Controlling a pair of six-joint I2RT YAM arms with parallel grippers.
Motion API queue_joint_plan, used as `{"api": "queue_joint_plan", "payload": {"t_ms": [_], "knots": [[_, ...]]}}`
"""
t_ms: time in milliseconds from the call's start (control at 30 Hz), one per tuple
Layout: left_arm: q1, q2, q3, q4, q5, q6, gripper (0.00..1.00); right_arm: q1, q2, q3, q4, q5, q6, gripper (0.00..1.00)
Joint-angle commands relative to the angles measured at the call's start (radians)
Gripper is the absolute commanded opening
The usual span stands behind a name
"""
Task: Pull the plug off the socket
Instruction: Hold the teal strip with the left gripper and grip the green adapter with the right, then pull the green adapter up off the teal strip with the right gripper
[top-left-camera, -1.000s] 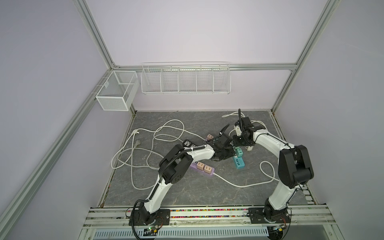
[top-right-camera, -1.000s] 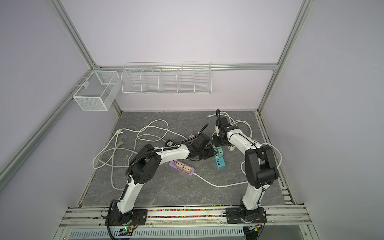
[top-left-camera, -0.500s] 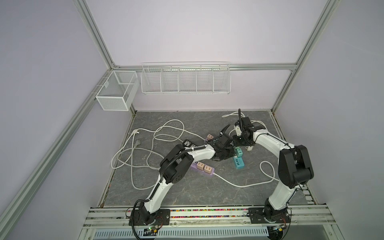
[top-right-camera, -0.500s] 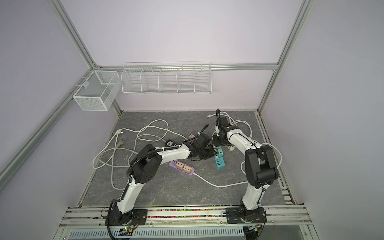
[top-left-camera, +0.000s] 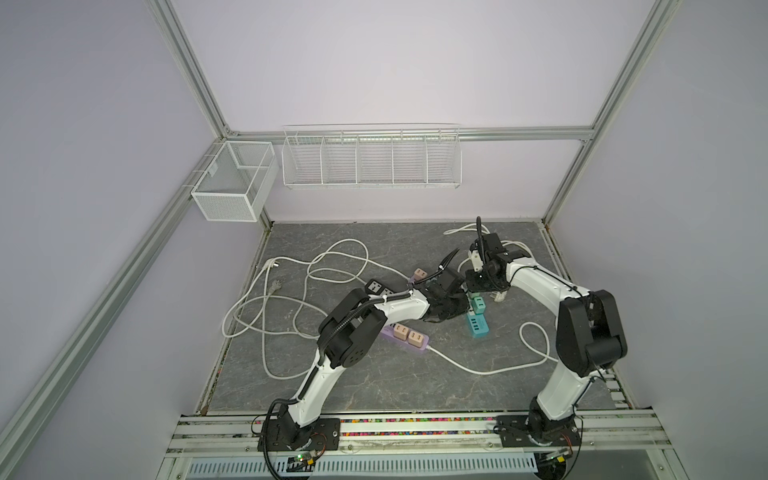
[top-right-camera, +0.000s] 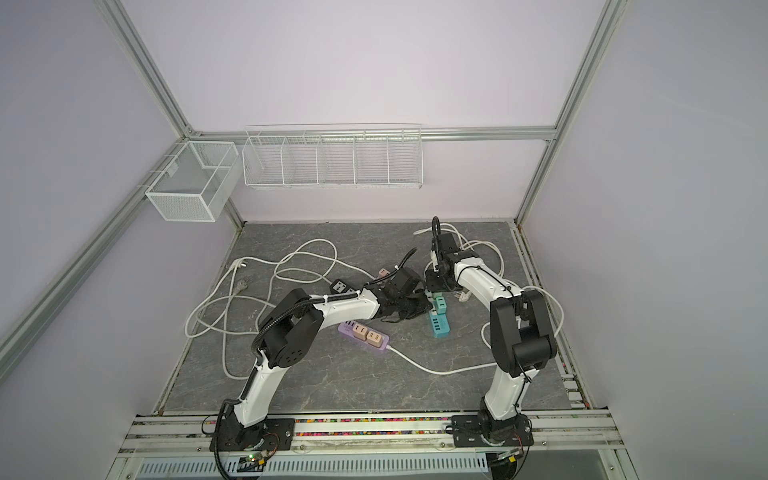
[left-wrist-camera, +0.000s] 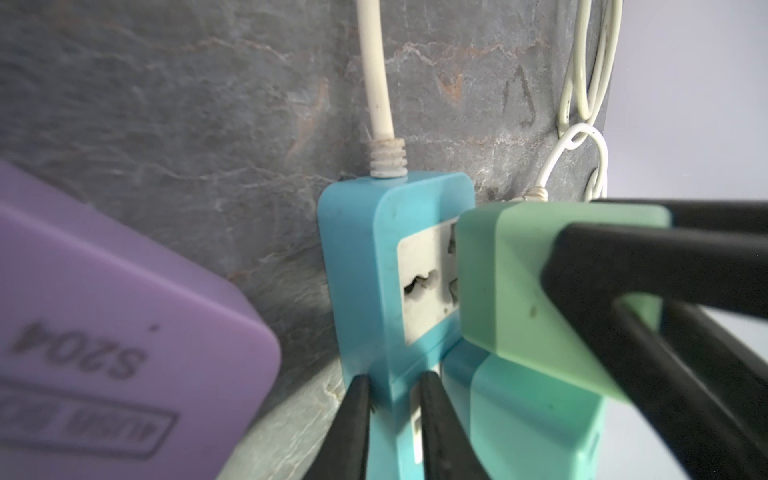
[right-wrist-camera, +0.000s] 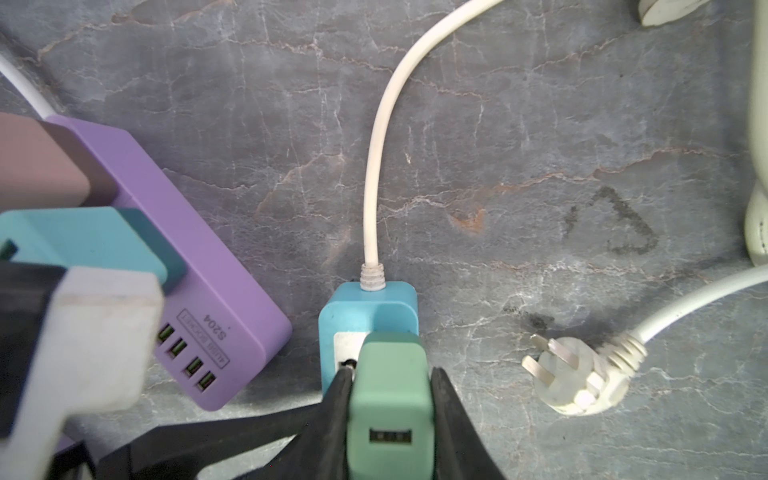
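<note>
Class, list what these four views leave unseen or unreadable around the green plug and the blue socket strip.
Prongs of the green plug: hidden in both wrist views between its body and the blue socket strip; seating unclear.
The second, teal plug: cut off by the left wrist view's bottom edge.
Small print on the purple strip: blurred in the left wrist view.
The black socket strip: mostly covered by the left arm in both top views.

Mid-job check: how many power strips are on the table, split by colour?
purple power strips: 2
blue power strip: 1
black power strip, partly hidden behind the left arm: 1
Total: 4
</note>
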Motion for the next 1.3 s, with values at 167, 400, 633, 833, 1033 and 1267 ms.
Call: {"api": "queue_joint_plan", "payload": {"t_ms": [167,400,633,833,1033,1267], "knots": [[-0.005,0.043,-0.039,-0.086,-0.043,-0.008,0.21,0.028,0.010,0.041,-0.032,0.017,0.002,0.17],[-0.005,0.046,-0.044,-0.078,-0.039,-0.014,0.21,-0.003,-0.013,0.038,-0.035,0.003,0.003,0.16],[-0.005,0.039,-0.044,-0.079,-0.045,-0.012,0.21,0.023,-0.040,0.016,0.001,-0.019,0.017,0.15],[-0.005,0.039,-0.043,-0.074,-0.041,-0.011,0.21,-0.028,-0.120,0.003,0.001,-0.003,0.009,0.15],[-0.006,0.039,-0.037,-0.070,-0.035,-0.009,0.21,-0.046,-0.187,-0.014,0.021,-0.037,0.026,0.15],[-0.005,0.021,-0.012,-0.091,-0.047,0.020,0.23,-0.065,-0.210,-0.025,0.049,-0.104,0.053,0.15]]}}
